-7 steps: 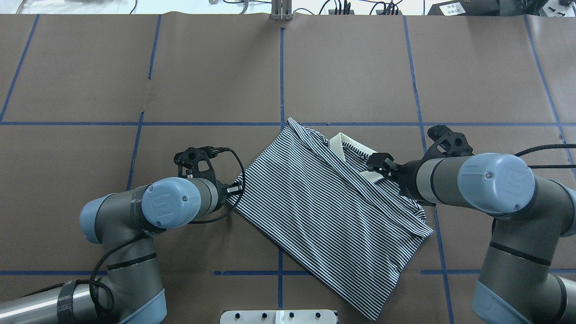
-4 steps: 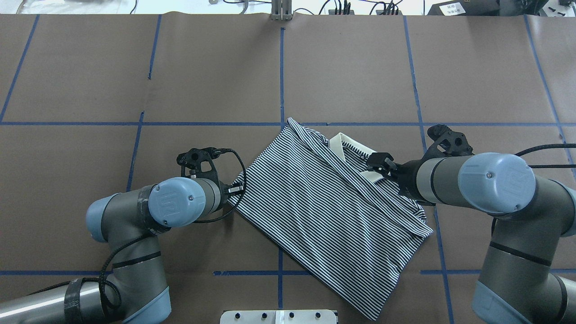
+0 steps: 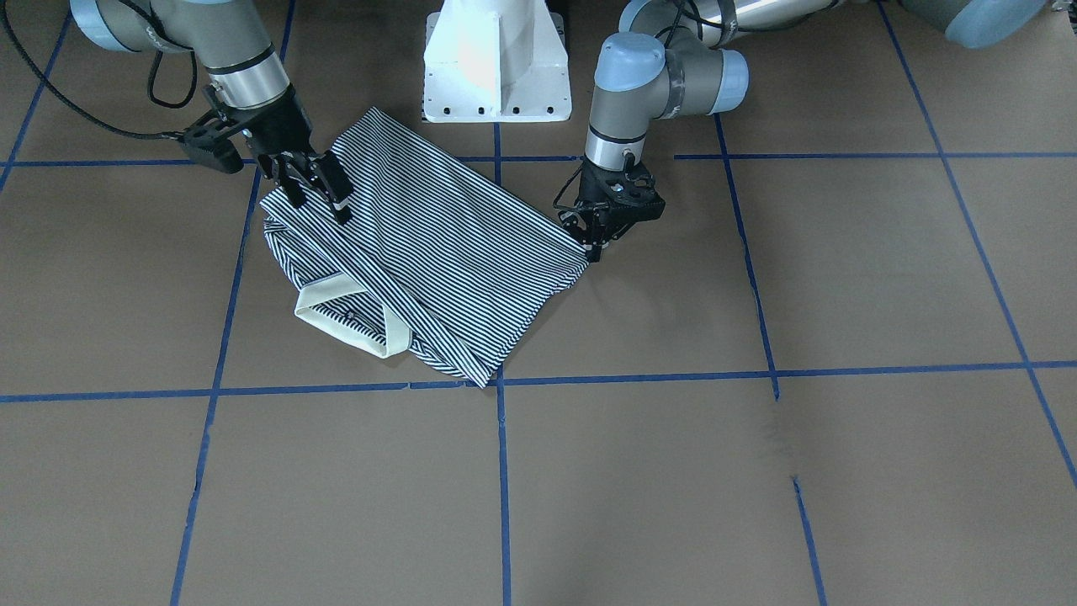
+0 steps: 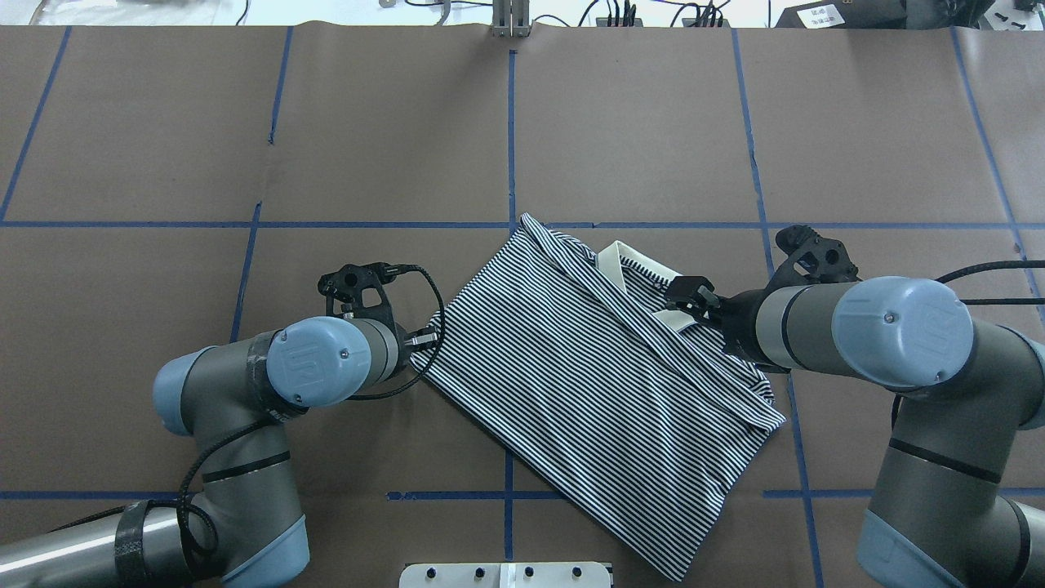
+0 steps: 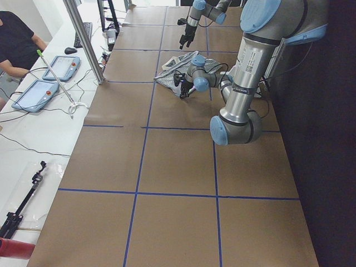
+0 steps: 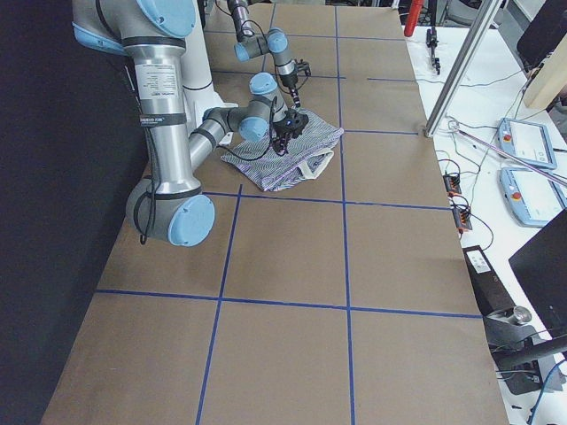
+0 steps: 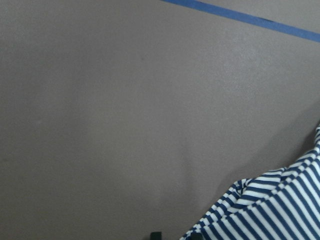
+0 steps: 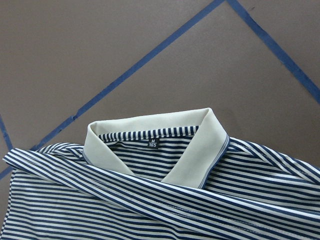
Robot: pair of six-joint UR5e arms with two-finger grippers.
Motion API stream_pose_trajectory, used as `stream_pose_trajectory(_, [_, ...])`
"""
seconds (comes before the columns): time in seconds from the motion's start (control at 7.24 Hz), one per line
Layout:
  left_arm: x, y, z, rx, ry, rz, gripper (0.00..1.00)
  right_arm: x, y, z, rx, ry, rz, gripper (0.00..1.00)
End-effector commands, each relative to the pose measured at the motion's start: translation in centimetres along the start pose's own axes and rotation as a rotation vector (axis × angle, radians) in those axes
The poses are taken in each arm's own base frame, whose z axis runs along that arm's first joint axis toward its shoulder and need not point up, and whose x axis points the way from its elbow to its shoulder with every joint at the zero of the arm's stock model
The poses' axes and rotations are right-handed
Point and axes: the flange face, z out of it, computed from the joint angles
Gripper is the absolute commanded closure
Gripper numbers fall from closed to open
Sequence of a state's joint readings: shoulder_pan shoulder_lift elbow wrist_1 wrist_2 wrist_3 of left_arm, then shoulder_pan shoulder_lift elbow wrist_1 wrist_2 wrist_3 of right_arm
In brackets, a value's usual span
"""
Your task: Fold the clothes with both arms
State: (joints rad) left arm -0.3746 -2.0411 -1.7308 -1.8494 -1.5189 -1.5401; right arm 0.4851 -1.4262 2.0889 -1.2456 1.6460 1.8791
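From overhead, the left arm came in at the left side of the polo shirt, w/ its wrist bent toward the shirt's left corner. The left gripper pointed down right at that corner. Its fingers looked close together, but I could not tell if cloth was pinched btw them. The left wrist cam showed only this striped corner, a bit wrinkled, on the brown table cover.

The shirt lay on the table, turned diagonal and partly folded, w/ one striped panel laid over the body. The cream collar showed at the shirt's far edge, and inside it was a small dark label. A blue tape line ran under the shirt approx. at its middle. The white pedestal base stood just beside the shirt's edge on the robot's side.

The right arm reached in from the shirt's right side. The right gripper was over the shirt near the collar, its two fingers spread apart w/ nothing btw them. Whether the tips touched the cloth I could not tell.
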Motion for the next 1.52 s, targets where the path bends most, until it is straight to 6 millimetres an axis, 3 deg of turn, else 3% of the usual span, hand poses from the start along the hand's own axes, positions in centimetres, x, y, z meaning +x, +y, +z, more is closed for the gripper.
stream_pose_trajectory(0.0, [-0.4, -2.6, -1.1, 0.029, -0.017, -0.008, 1.00, -0.4, 0.1, -0.2, -0.002, -0.009, 0.000, 0.00])
stream_pose_trajectory(0.28, [-1.6, -6.9, -1.1, 0.081, -0.041, 0.067, 1.00, -1.4, 0.0, -0.5, -0.002, -0.027, 0.003, 0.00])
stream_pose_trajectory(0.41, [-3.1, -10.7, 0.0, 0.121, -0.067, 0.102, 1.00, -1.5, -0.2, -0.8, -0.004, -0.030, 0.006, 0.00])
stream_pose_trajectory(0.55, [-3.3, -16.6, -0.8, 0.196, -0.032, 0.108, 1.00, -1.7, -0.3, -1.0, -0.005, -0.036, 0.006, 0.00])
stream_pose_trajectory(0.83, [1.8, -26.1, 3.6, 0.275, -0.023, 0.069, 1.00, -1.9, -0.4, -1.7, -0.009, -0.050, 0.007, 0.00])
stream_pose_trajectory(0.97, [1.5, -30.2, 6.5, 0.294, -0.014, 0.046, 1.00, -2.2, -0.5, -1.9, -0.007, -0.057, 0.008, 0.00])
stream_pose_trajectory(1.1, [0.3, -32.4, 8.6, 0.290, -0.043, 0.039, 1.00, -2.3, -0.6, -2.0, -0.005, -0.064, 0.009, 0.00])
stream_pose_trajectory(1.24, [-0.6, -33.6, 8.2, 0.301, -0.047, 0.052, 0.73, -2.3, -0.5, -1.8, -0.005, -0.062, 0.009, 0.00])
stream_pose_trajectory(1.38, [-0.5, -33.6, 8.0, 0.298, -0.033, 0.053, 0.57, -3.0, -0.1, -1.7, -0.013, -0.070, -0.001, 0.00])
